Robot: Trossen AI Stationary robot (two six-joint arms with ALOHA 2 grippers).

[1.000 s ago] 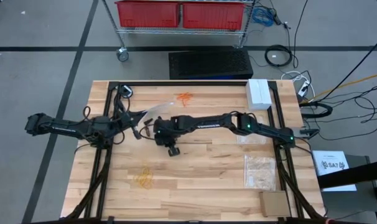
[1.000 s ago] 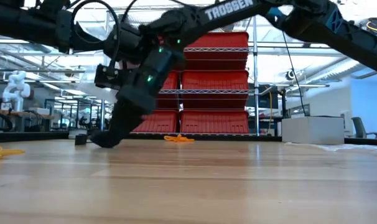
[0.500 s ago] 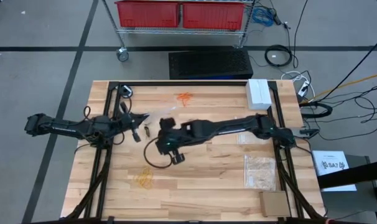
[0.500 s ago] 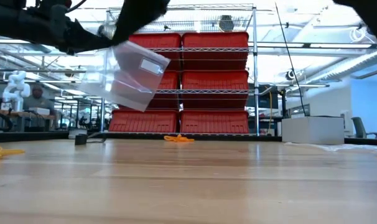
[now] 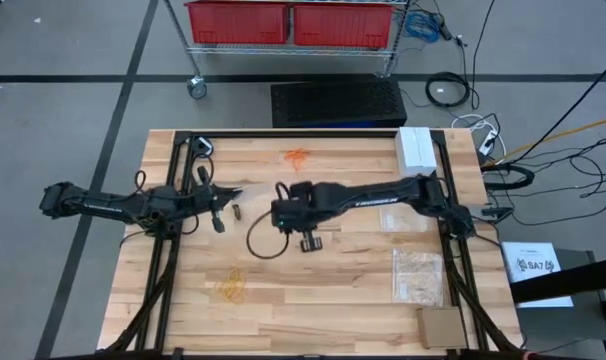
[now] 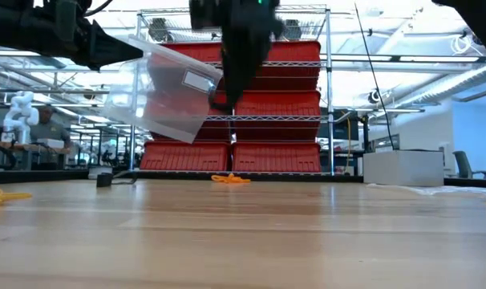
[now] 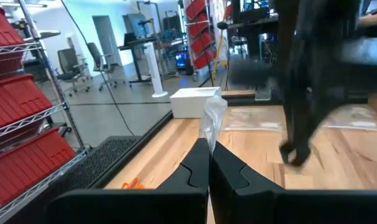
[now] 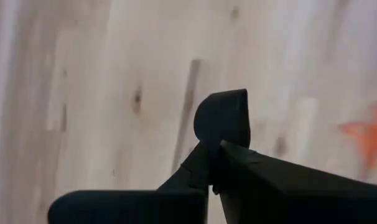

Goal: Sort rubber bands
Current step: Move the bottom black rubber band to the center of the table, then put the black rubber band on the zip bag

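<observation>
High view: right gripper [image 5: 281, 213] fingers pressed together, a black rubber band caught, raised off the counter [image 5: 323, 290]. Left gripper [image 5: 226, 194] pinching a clear bag [image 6: 167, 92] just beside it. Black rubber bands [image 5: 237, 211] between the two grippers; orange rubber bands [image 5: 297, 157] beyond, yellow rubber bands [image 5: 230, 287] nearside.

Wire shelving rack [image 6: 251, 88] as landmark, on casters, beyond far edge of wood surface [image 5: 313, 300]. Red bins [image 5: 288, 22] fill its shelves. Black mat [image 5: 338, 102] between rack and surface. Grey floor [image 5: 63, 120] with dark stripes around rack. Black cables [image 5: 448, 90] coiled right of rack. Bright overhead light.
</observation>
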